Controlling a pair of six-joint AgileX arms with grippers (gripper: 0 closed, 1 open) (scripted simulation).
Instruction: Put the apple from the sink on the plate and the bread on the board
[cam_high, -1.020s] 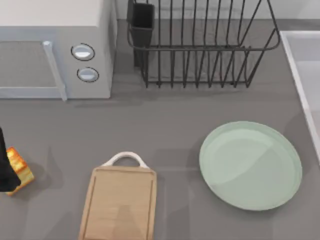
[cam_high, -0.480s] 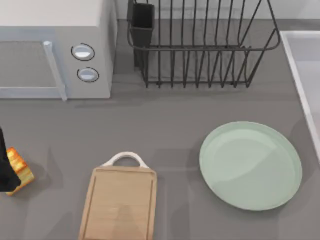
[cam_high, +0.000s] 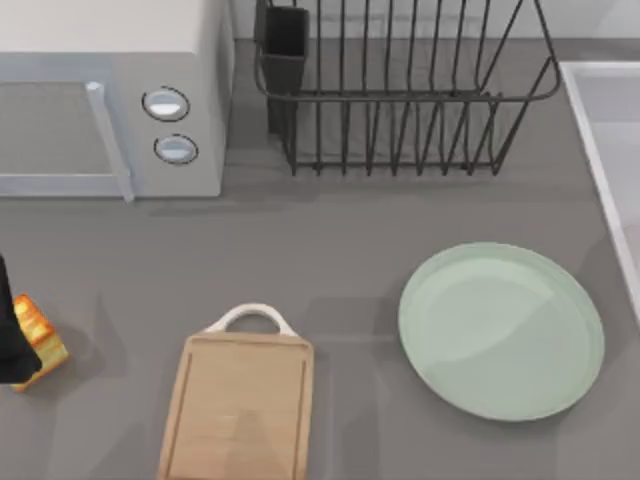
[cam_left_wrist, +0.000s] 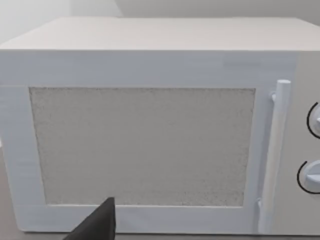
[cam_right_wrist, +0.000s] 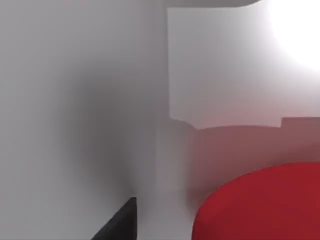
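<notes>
One wooden board (cam_high: 238, 408) with a white loop handle lay nearest. At the left edge, one golden bread (cam_high: 38, 336) cube touched the left gripper (cam_high: 8, 345); its grip could not be judged. Right sat one smooth round mint plate (cam_high: 500, 330). One red apple (cam_right_wrist: 260, 205) lay in the pale sink (cam_high: 605, 120). Farthest stood one boxy microwave (cam_high: 110, 95) and one wire rack (cam_high: 400, 90).

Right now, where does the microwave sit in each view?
Top view: the microwave stands at the table's back left, left of the dish rack.
Left wrist view: its door faces the camera, close ahead.
Right wrist view: this one faces the sink wall and the apple instead.
Shared landmark: the white bar handle.
</notes>
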